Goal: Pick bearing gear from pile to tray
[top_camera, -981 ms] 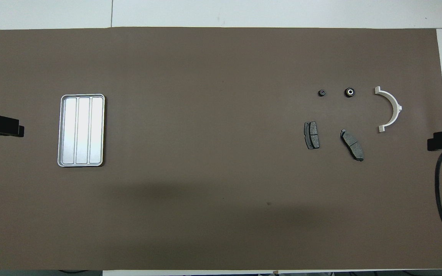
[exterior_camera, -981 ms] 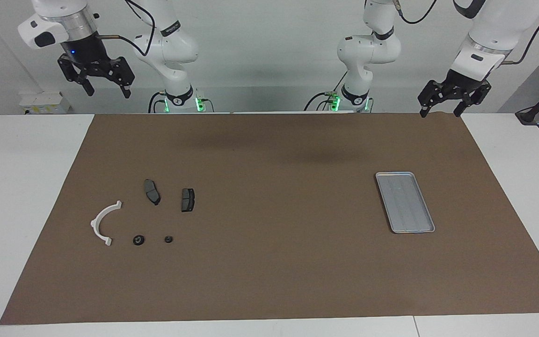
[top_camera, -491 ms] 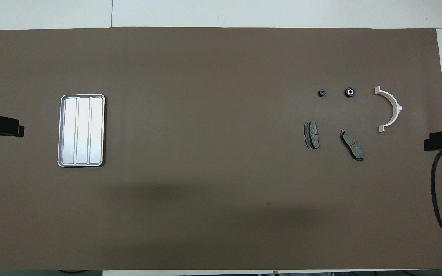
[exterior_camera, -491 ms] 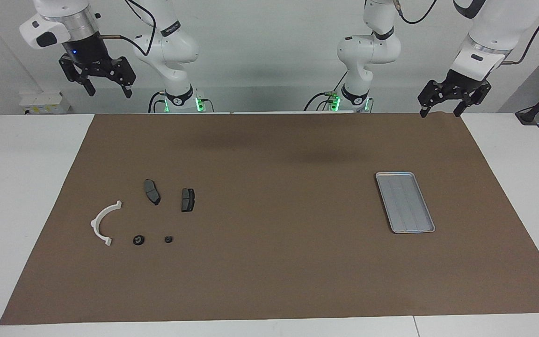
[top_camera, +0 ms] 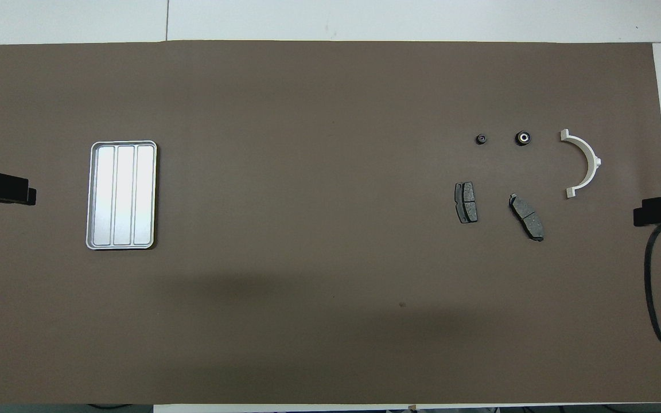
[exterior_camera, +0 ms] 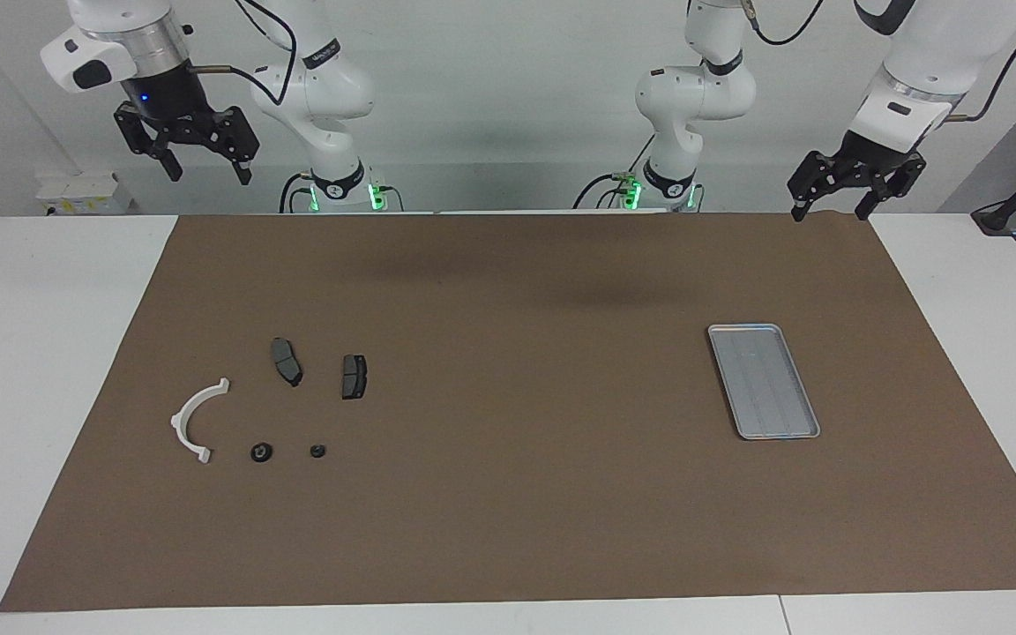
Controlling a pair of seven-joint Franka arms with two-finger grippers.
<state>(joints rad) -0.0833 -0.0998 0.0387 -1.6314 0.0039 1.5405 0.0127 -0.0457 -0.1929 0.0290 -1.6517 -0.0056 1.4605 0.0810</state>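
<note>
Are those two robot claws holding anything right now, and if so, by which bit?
Nothing is held. The left gripper and the right gripper both hang open and empty, up in the air over the left and right ends of the table; the small parts lie untouched.

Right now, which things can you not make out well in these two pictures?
- Two small black round pieces: too small in both views to tell which is a bearing gear.
- Right gripper and left gripper: the overhead view's side edges cut them off.
- Flat silver-grey metal tray: glare whitens its floor in the overhead view.
- Dark grey brake pads: surface detail too small.
</note>
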